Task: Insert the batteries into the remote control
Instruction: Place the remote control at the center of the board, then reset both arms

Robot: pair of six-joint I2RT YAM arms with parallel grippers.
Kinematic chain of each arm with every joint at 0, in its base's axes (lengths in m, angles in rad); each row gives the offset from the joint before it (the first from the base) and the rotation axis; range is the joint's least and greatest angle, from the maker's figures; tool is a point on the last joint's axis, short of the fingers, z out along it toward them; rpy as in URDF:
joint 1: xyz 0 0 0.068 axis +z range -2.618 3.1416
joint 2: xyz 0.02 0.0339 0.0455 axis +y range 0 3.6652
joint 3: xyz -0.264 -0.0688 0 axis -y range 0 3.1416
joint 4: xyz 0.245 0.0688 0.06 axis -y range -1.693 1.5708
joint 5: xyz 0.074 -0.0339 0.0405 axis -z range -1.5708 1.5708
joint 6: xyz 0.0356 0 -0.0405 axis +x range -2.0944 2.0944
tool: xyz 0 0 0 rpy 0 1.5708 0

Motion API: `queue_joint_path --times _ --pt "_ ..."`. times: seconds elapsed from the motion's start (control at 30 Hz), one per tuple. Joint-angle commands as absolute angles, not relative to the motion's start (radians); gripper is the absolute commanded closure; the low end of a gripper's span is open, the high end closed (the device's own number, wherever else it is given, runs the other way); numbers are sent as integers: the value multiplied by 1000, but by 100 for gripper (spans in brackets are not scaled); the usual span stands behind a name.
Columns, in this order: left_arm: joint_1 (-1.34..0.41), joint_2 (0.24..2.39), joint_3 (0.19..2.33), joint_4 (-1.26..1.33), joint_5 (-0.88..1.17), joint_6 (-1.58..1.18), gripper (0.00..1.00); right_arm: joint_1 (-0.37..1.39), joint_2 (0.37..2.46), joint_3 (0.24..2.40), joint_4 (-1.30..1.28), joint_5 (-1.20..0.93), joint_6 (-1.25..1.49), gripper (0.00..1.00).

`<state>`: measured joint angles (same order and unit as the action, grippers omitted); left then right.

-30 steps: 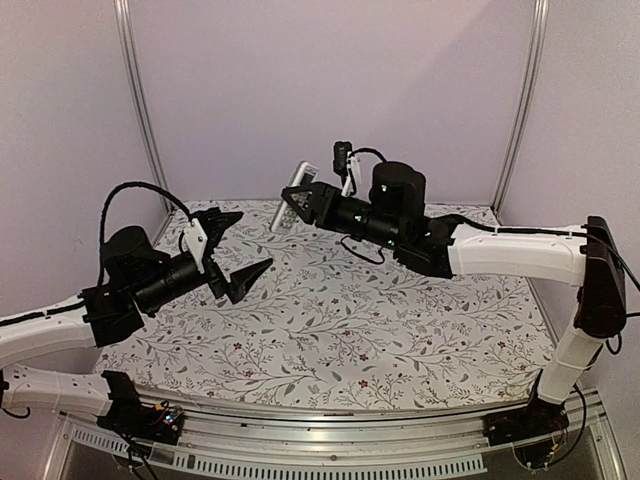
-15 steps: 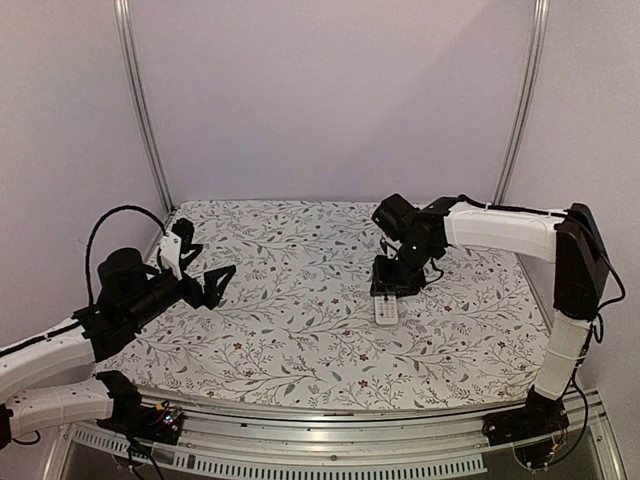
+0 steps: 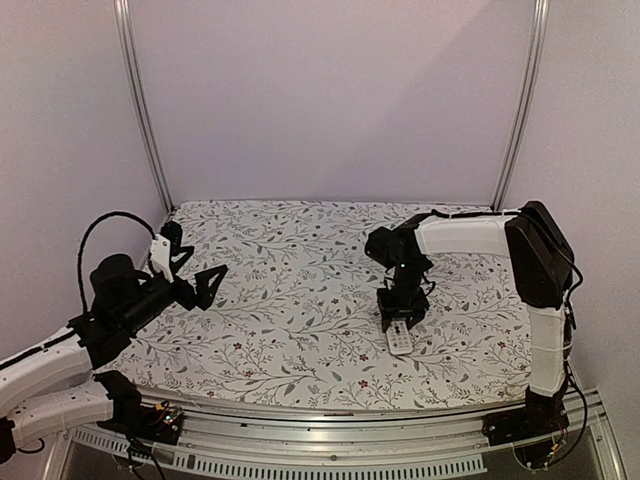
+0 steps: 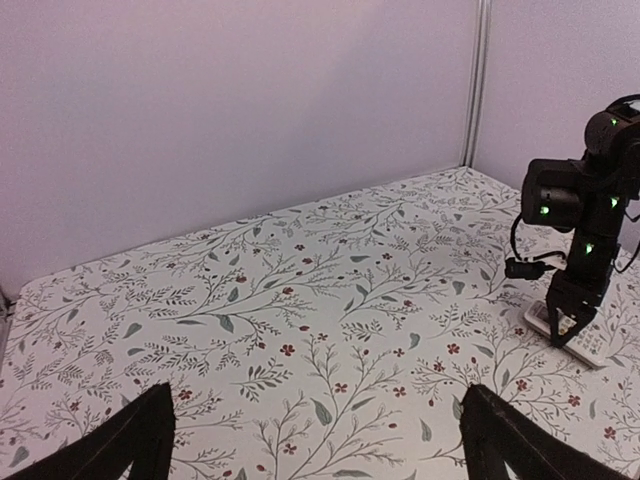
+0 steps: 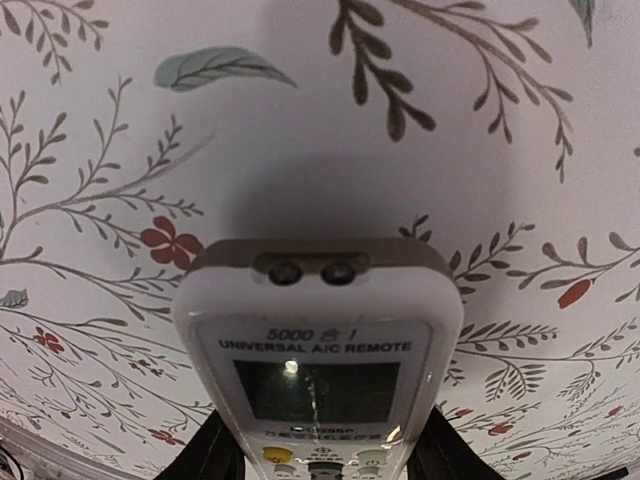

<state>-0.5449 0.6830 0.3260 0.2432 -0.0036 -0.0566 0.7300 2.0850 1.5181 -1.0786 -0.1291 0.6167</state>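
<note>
**White remote control [image 3: 398, 338] gripped at the near right**

White plastic face up, with a small dark screen, "UNIVERSAL A/C REMOTE" lettering and a tan far end. Low over the floral cloth [image 3: 300, 300], contact unclear. Pinched on both sides by the right gripper [image 3: 398, 318]. Left gripper [image 3: 200, 268] spread wide, empty, well apart at left.

Left arm [image 3: 45, 365] and right arm [image 3: 465, 235]: white link shells, black joint housings, black base blocks bolted to the front rail [image 3: 330, 445]. Thin coloured wiring sits at both bases, on the rail. Left arm, farther from the rail: a black cable [image 3: 118, 214] loops over a black cylindrical wrist motor, and a white bracket [image 3: 160, 256] is mounted beside it. Small green lights [image 4: 545, 210] glow on the right arm's black joints. Left gripper [image 3: 206, 262] and right gripper [image 3: 398, 322]: black, tapered, pointed jaws.
</note>
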Motion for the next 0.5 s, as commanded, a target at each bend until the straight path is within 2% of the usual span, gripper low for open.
queue_joint_path --times 0.0,0.1,0.13,0.17,0.27,0.37,0.47 --pt "-524 661 305 223 3 -63 0 724 2132 1525 -1099 -131 624 52" --pt "-517 654 305 222 3 -62 0 723 2120 1531 -1089 -123 632 29" --pt "-514 653 305 223 3 -63 0 723 2115 1536 -1086 -122 633 10" --pt "-511 653 305 224 3 -62 1 723 2105 1540 -1080 -121 633 2" --pt "-497 649 305 229 3 -62 0 722 2058 1560 -1045 -110 635 1" --pt "-443 642 308 235 2 -72 0 693 1946 1589 -946 28 624 1" --pt "-376 632 307 233 -30 -92 0 617 1816 1508 -791 171 598 1"
